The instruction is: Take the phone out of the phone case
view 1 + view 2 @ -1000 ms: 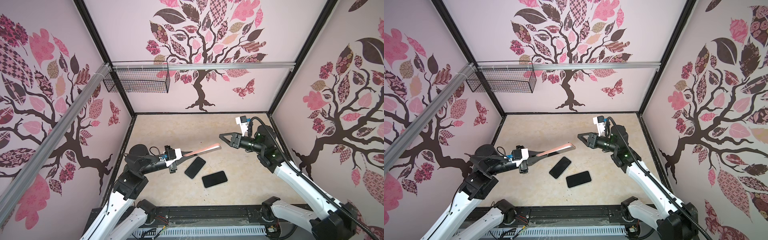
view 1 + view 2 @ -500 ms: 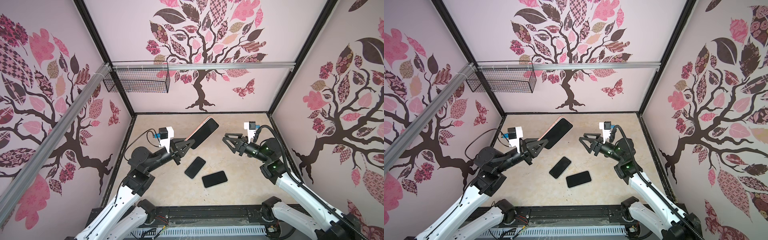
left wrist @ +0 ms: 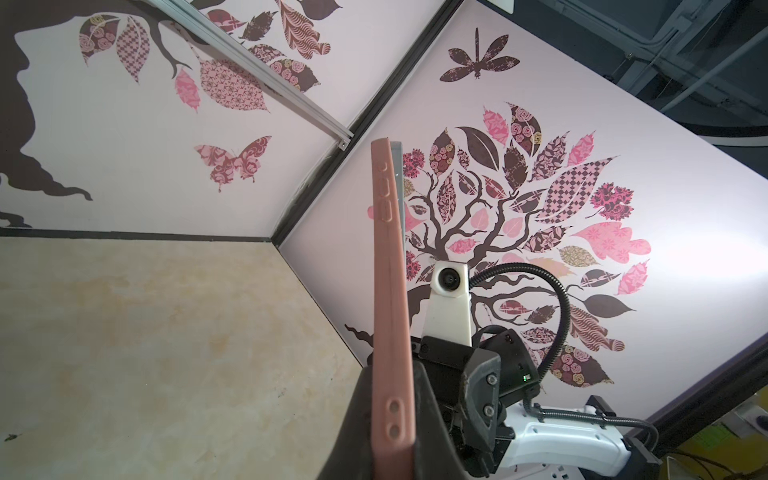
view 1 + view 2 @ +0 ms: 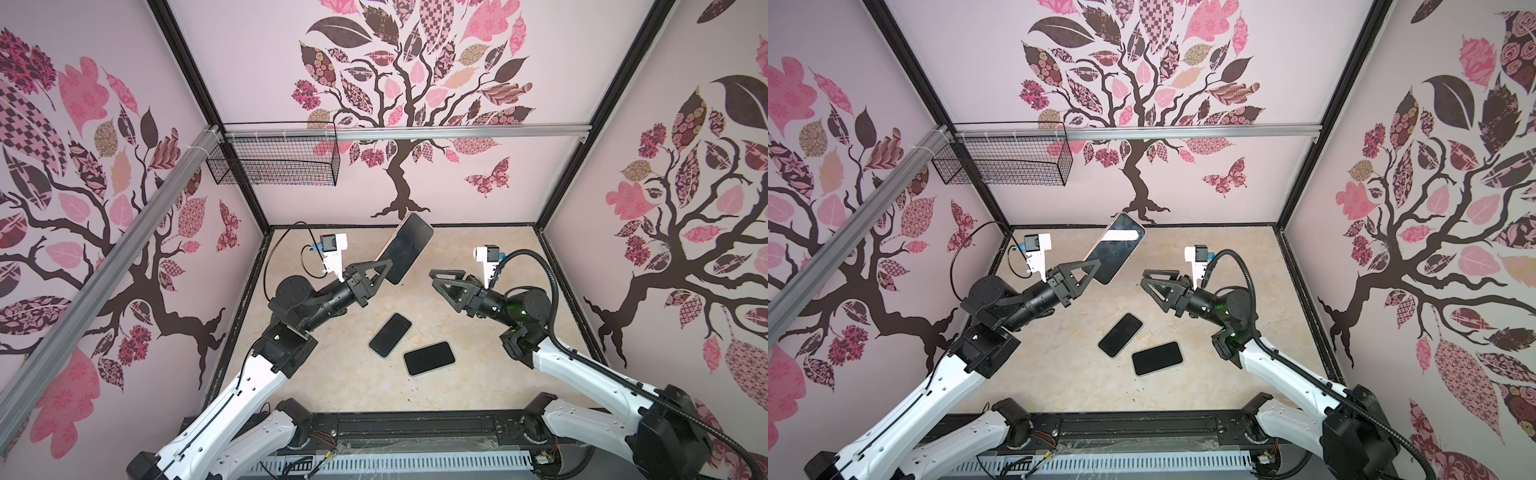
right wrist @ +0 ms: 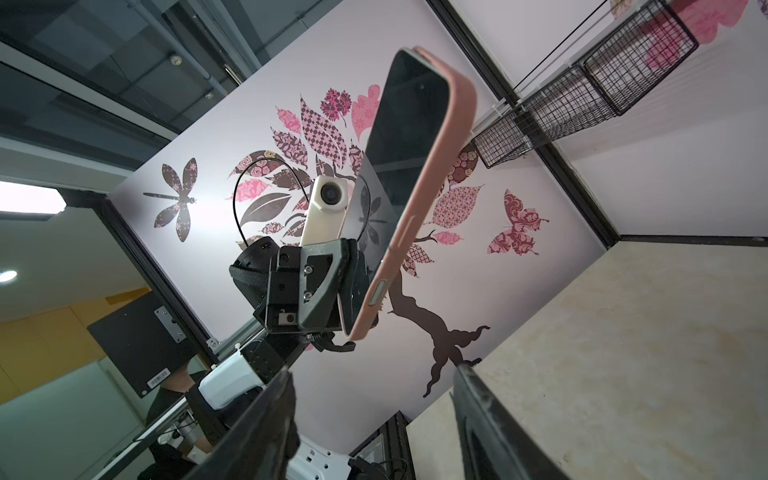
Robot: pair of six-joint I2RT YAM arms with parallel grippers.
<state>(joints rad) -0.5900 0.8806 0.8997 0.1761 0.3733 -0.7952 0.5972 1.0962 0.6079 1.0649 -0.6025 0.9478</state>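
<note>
My left gripper [image 4: 385, 267] [image 4: 1094, 266] is shut on the near end of the phone case [image 3: 390, 291], a pink case held tilted up above the table. The phone [image 4: 409, 245] [image 4: 1117, 245] sits in it, dark screen facing my right arm. In the left wrist view the phone's grey edge [image 3: 398, 166] stands slightly proud of the case at the far end. My right gripper [image 4: 441, 283] [image 4: 1152, 283] [image 5: 374, 419] is open and empty, a short way to the right of the phone, pointing at it. In the right wrist view the case [image 5: 419, 208] shows beside the screen [image 5: 403, 137].
Two bare dark phones [image 4: 390, 335] [image 4: 429, 358] lie flat on the beige table below and between the arms. A black wire basket [image 4: 274, 160] hangs on the back left rail. Patterned walls close the table on three sides.
My left arm has turned the cased phone and raised it a little, its far end toward the back wall. The right gripper has opened wider and risen a little.
</note>
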